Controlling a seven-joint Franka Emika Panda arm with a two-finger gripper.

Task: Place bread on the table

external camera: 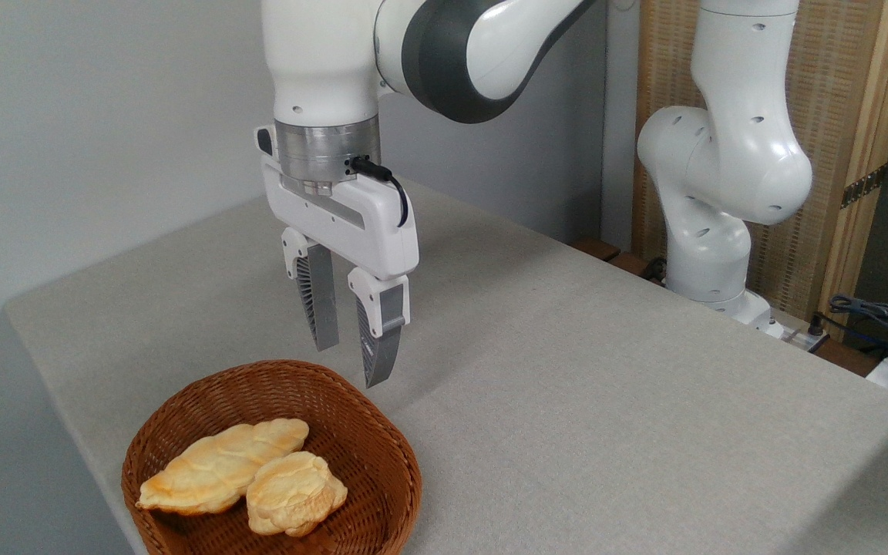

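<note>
Claw (351, 351) fingers hang spread apart and empty, pointing straight down, with their tips just above the far rim of the wicker basket (382, 432), which serves as the landmark for everything else. At the left of the basket's bowl lies the braided loaf (213, 466), long and pointed, running from the near-left rim up toward the centre. Just right of it, touching its side, sits the bread (295, 493), a short lumpy roll resting on the basket floor toward the near side, its slightly longer direction running roughly left-to-right with a small tilt. The relation that matters is that the bread lies below the claw and nearer the camera, slightly to the left of the fingers, so the claw would need to travel toward the near side of the basket and then descend inside the rim. Because the roll presses against the loaf, one finger would probably have to slide into the seam between them. Right of the basket, the table (606, 401) stretches bare and grey, offering plenty of room for setting the bread down. Nothing of the task appears done yet.
</note>
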